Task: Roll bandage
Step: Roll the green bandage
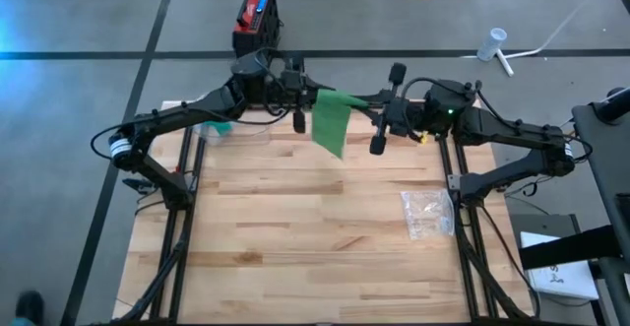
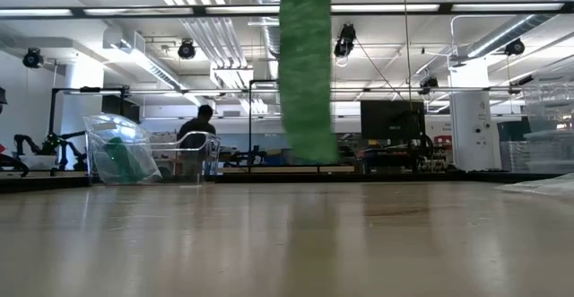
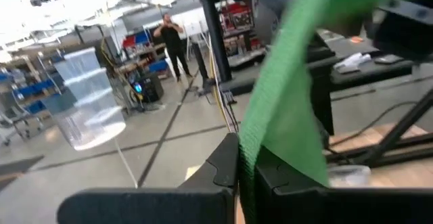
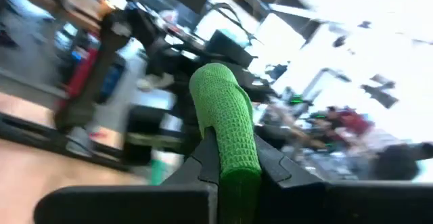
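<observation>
A green bandage hangs in the air over the table's far middle, held between my two grippers. A narrow stretch of it runs from my left gripper to my right gripper; both point level at each other and are shut on it. In the low view a broad length hangs down, its free lower end above the table top. In the right wrist view the bandage shows as a thick rounded bundle. My left gripper pinches the bandage strip edge-on between its two fingers, coming level from the table's left. The strip runs on from the fingers toward the other arm, lifted clear of the table. My right gripper pinches the thick bundled part of the bandage between its two fingers, coming level from the table's right. The bundle sticks out past the fingertips, clear of the table.
A clear plastic container holding green material stands at the table's far left, also seen in the low view. A clear plastic bag lies near the right edge. A person is in the room beyond the table.
</observation>
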You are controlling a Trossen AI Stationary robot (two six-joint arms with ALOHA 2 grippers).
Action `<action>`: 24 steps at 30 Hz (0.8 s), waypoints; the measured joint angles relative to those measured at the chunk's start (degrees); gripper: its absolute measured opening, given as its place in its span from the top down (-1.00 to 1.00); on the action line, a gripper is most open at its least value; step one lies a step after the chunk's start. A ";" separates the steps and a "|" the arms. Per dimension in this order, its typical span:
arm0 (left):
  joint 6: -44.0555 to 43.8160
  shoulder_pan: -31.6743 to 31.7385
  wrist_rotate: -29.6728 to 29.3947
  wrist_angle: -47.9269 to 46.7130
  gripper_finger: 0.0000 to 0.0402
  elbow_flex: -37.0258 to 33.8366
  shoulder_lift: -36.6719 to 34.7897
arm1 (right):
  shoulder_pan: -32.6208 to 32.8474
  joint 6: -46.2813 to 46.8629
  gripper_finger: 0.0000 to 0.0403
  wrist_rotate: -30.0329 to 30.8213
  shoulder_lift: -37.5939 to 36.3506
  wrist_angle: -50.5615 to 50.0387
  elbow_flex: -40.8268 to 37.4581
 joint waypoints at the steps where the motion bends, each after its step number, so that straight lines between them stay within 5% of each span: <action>1: -0.03 -0.01 0.21 0.15 1.00 -1.05 -0.58 | 0.00 -1.88 0.88 1.08 0.00 0.22 0.00; 12: 1.70 -0.07 5.03 0.15 0.92 -5.00 -6.67 | 0.02 -5.56 0.88 1.61 1.61 3.84 0.00; 24: -0.13 -0.13 6.09 -3.09 0.06 -5.12 -11.29 | 0.04 -3.78 0.88 0.83 1.50 4.10 0.02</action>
